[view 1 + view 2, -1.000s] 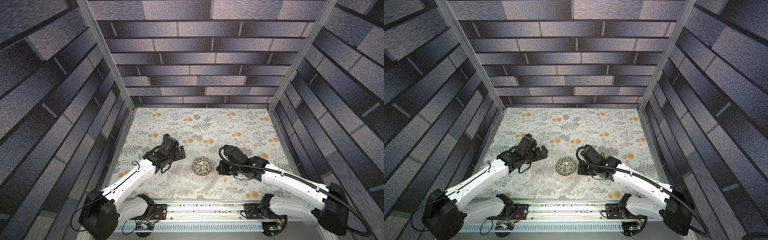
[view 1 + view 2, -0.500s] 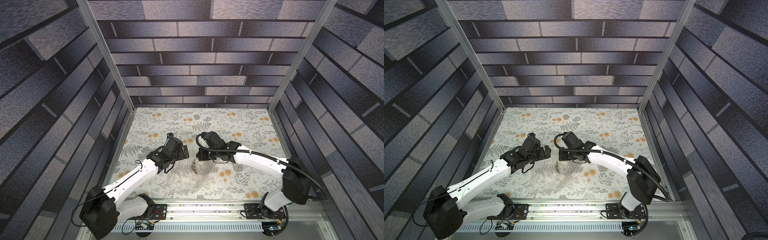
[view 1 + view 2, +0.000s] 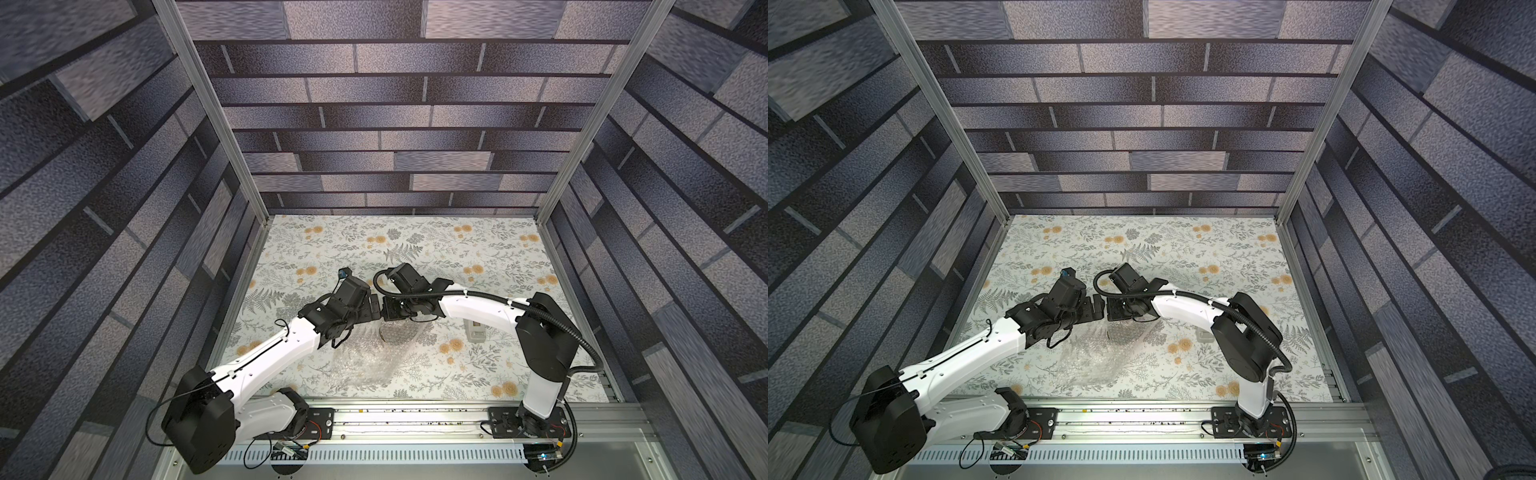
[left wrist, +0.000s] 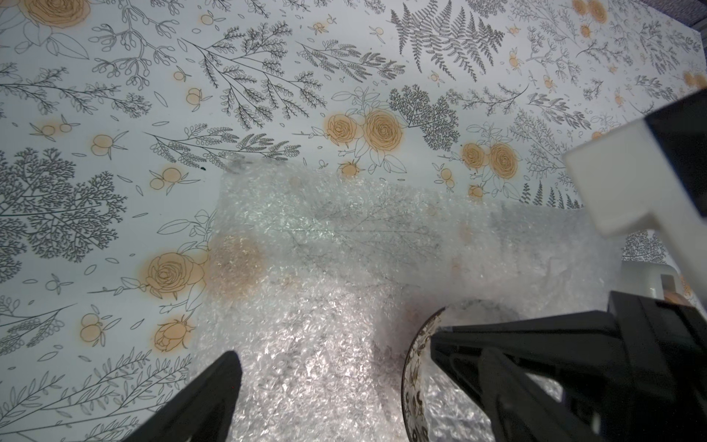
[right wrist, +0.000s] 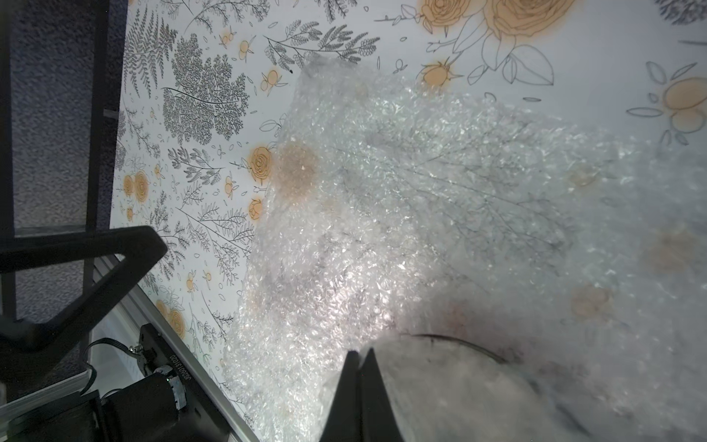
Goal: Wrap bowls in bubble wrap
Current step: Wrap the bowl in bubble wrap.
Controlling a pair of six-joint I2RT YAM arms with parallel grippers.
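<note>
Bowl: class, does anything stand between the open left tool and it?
Partly. Bubble wrap, pinched by the shut right tool, drapes over the top of the bowl. In the left wrist view its speckled side wall shows bare beside one finger of the left tool.

Grey brick-pattern walls (image 3: pixel 415 124); aluminium corner posts (image 3: pixel 212 112); floral-print tabletop (image 3: pixel 415 241), evenly lit.

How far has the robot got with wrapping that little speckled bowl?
Done: the bowl sits on the bubble wrap. In hand: the right end effector, shut, seems to pinch a flap pulled partly over the bowl, while the left end effector hangs open beside it. Left: most of the sheet lies flat, so the other sides need folding over.
</note>
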